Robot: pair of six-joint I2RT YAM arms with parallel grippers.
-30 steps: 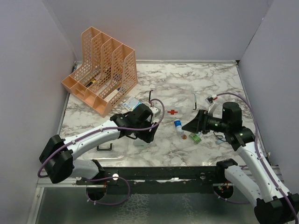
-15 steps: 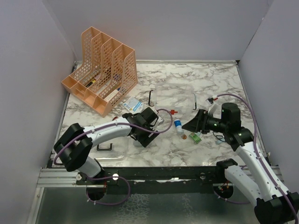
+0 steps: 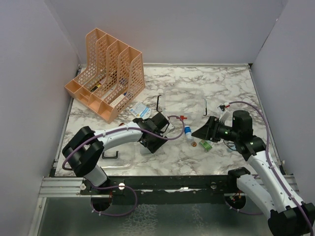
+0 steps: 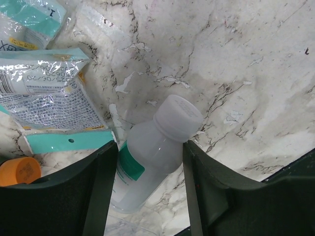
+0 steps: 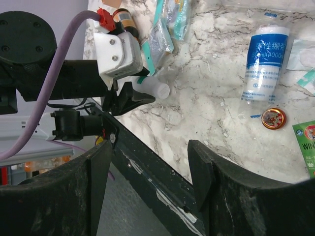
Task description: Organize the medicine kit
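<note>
The left arm has tucked its elbow in and slid its wrist a touch farther from the orange rack. Now the left fingers sit either side of a white bottle lying on the desk! They hug both flanks with no gap to see, but whether they're squeezing yet I cannot tell. The right fingers haven't budged: spread wide, nothing between them, hovering well to the right of the rack. The medicine kit, clear-walled with its red cross, sits right of the rack too, past the left wrist but short of the right fingers. I read this as the pick lining up. The bottle isn't in the kit yet, so packing looks barely under way.
</note>
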